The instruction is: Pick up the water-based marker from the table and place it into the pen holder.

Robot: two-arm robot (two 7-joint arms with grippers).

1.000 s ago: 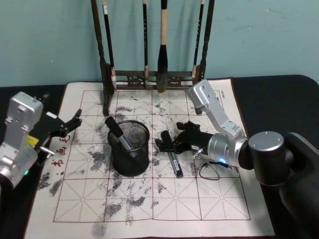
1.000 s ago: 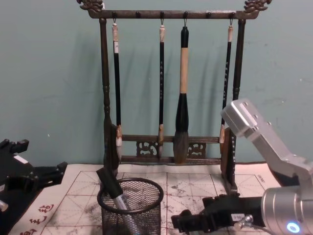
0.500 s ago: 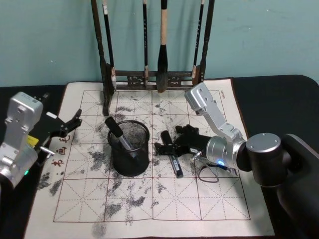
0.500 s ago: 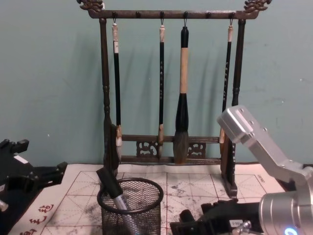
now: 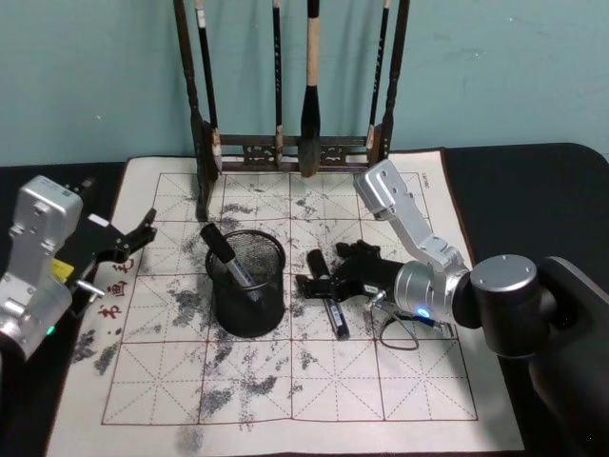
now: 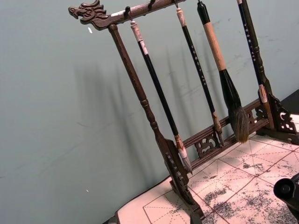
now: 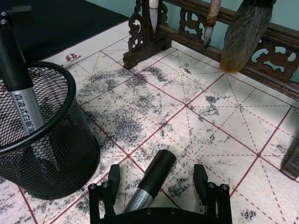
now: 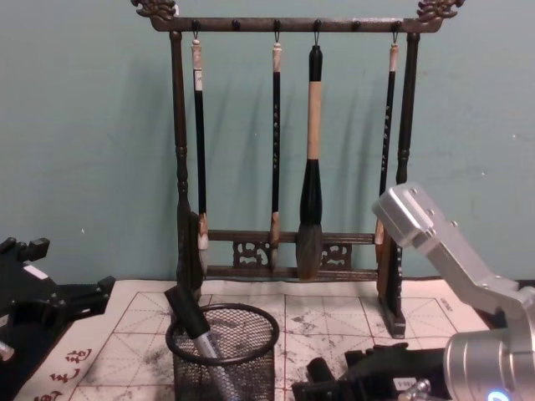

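The black-and-silver cylindrical water-based marker (image 7: 148, 187) is seen lying on the ink-stained gridded paper mat (image 5: 285, 390), just right of the black wire-mesh pen holder (image 5: 245, 307). It is straddled, ungripped, by the wide-open right end effector (image 7: 156, 177). The left end effector (image 5: 130, 238) is held open at the mat's left edge.

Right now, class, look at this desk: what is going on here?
The right gripper is low over the calligraphy practice mat, its open jaws straddling a water-based marker that lies flat beside the black mesh pen holder. It has not gripped the marker yet. A second marker already leans inside the holder. The left gripper sits idle and open at the mat's left edge.
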